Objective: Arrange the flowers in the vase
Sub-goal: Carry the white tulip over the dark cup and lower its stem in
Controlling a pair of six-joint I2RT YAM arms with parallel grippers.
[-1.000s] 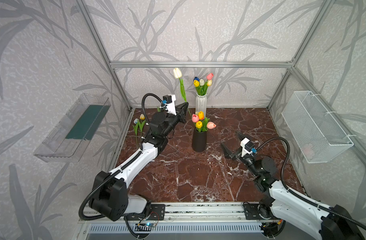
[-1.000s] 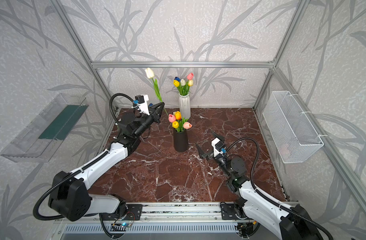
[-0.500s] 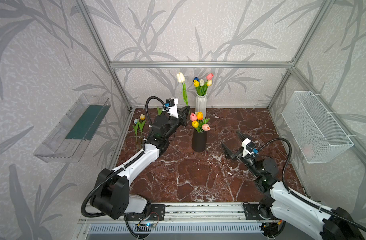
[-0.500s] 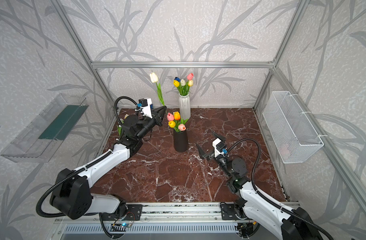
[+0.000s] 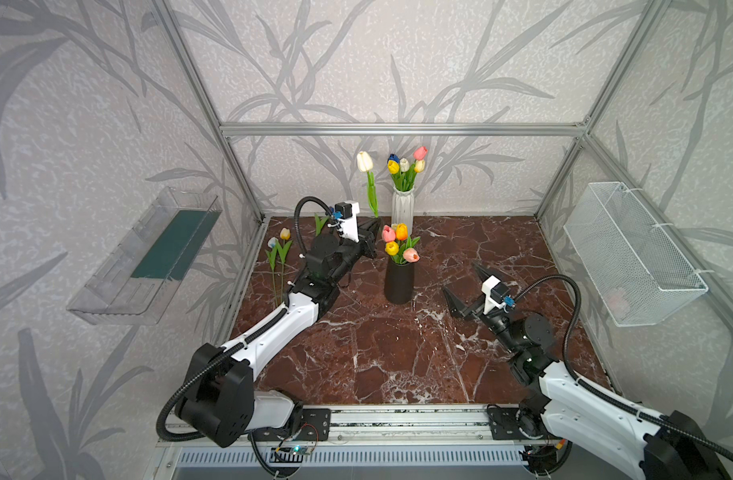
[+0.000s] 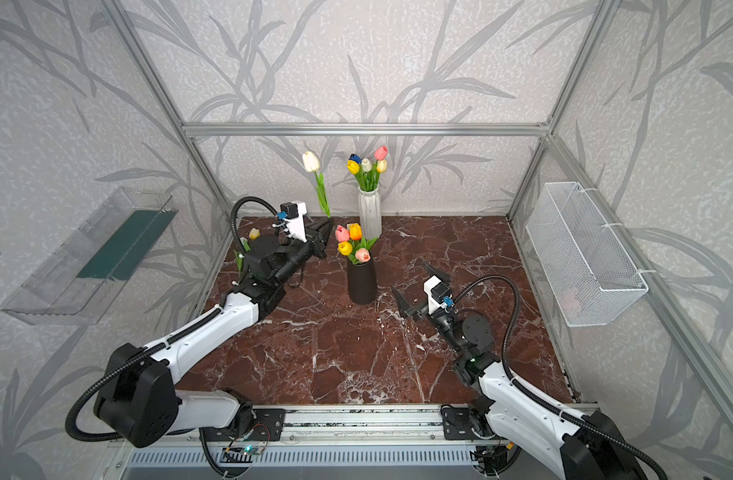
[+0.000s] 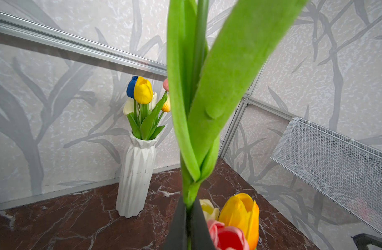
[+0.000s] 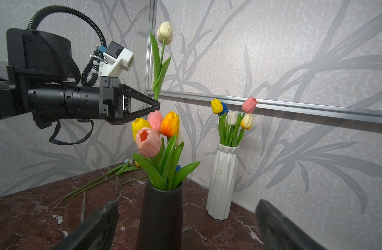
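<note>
**Left gripper** [image 5: 375, 223]: clenched on the lower stem of a white tulip [image 5: 364, 161]. In the left wrist view both fingers [image 7: 177, 227] meet on the stem at the bottom centre of the frame. The tulip's green leaves fill the centre above them. The stem stands nearly upright with the head uppermost, leaning slightly toward the left of the frame in both top views.

**Position:** the gripper tip sits in the upper centre of both top views, just left of the bouquet [image 5: 398, 245] in the black vase [image 5: 399, 282]. In the right wrist view the tip lies directly above a pink head. Whether the two touch cannot be told.

**Bouquet:** pink, orange and yellow heads, standing upright in the black vase at the centre of the marble floor [image 5: 398, 353].

**White vase** [image 5: 403, 208]: stands behind the black vase against the rear wall and holds blue, yellow, white, pink and cream heads.

**Right gripper** [image 5: 464, 284]: released, jaws wide apart and grasping nothing. It is in the centre right of both top views, near the black vase and facing it.

**Loose tulips** [image 5: 281, 253]: lie at the left edge of the floor, beside the left arm.

**Wall fittings:** wire basket [image 5: 630, 249] on the right wall, clear tray [image 5: 148, 257] on the left wall.
</note>
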